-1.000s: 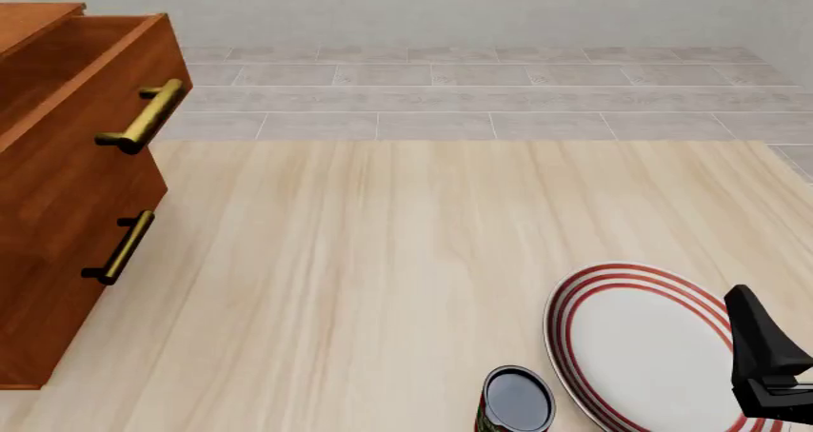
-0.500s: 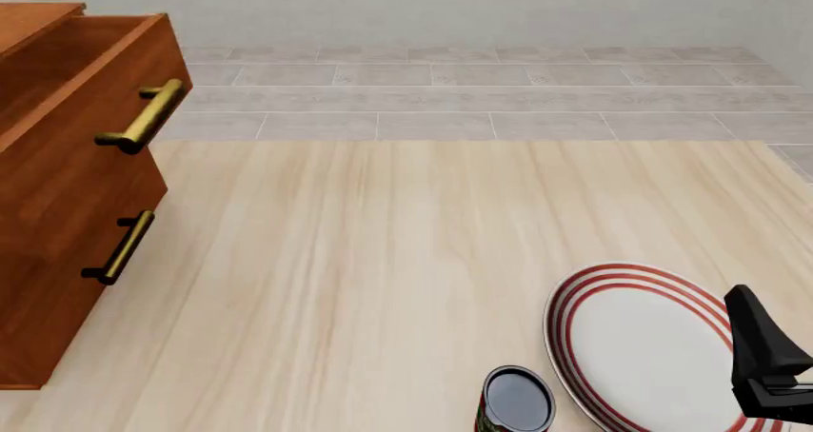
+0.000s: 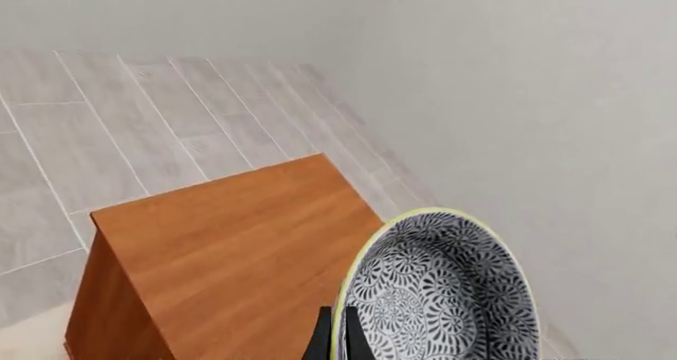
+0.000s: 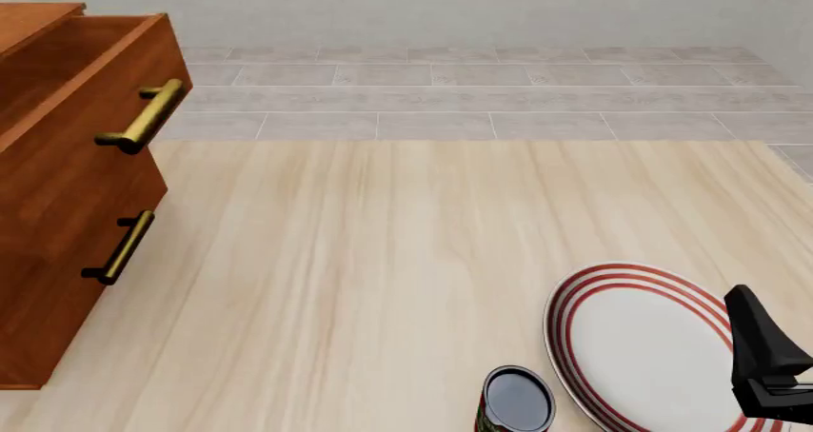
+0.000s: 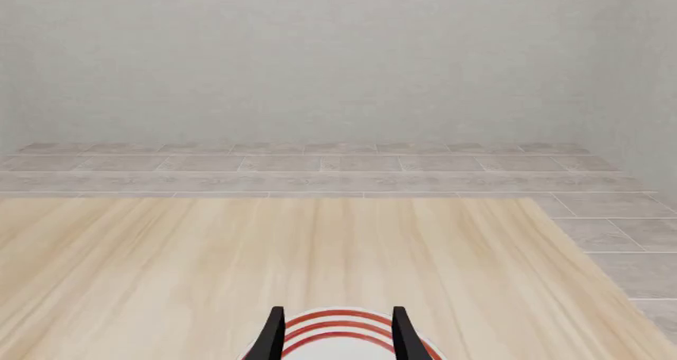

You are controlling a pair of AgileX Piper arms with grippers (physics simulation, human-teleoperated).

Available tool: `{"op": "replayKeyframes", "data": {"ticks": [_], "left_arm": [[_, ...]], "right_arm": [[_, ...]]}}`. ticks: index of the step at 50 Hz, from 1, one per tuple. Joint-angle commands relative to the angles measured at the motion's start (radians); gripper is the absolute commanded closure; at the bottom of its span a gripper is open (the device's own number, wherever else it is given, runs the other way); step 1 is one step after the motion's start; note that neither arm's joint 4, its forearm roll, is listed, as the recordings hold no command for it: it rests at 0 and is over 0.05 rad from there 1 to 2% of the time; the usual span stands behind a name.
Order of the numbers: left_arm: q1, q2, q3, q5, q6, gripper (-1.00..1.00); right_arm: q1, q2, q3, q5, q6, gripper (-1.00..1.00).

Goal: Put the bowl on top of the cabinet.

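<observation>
In the left wrist view the bowl (image 3: 439, 296), blue-grey floral with a pale yellow rim, is tilted on edge, and my left gripper (image 3: 338, 342) is shut on its rim. The reddish-brown top of the cabinet (image 3: 233, 257) lies beyond the bowl. The front view shows the cabinet (image 4: 70, 194) at the left with brass handles and its top drawer pulled out; neither the bowl nor the left gripper appears there. My right gripper (image 5: 338, 336) is open, nothing between its fingers, low over the plate at the near right (image 4: 766, 361).
A white plate with red rings (image 4: 635, 342) lies at the near right of the wooden table. A dark can (image 4: 517, 401) stands just left of it at the front edge. Grey tiled floor and a wall lie beyond the table.
</observation>
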State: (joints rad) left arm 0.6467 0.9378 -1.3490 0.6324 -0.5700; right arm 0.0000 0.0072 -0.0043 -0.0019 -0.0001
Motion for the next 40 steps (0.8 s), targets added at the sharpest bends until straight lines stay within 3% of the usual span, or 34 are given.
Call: {"op": "replayKeyframes", "data": {"ticks": [1,13,40], "left_arm": [[-0.003,0.023,0.035,-0.036,-0.032,1.0],[0.005,0.037,0.14,-0.098,-0.093,1.0],[0.073,0.138,0.074,-0.132,-0.057,1.0]], "right_arm": [[0.0,0.0,0.0,0.0,0.0,-1.0],[0.0,0.0,0.0,0.0,0.0,-1.0],[0.0,0.0,0.0,0.0,0.0,-1.0]]}}
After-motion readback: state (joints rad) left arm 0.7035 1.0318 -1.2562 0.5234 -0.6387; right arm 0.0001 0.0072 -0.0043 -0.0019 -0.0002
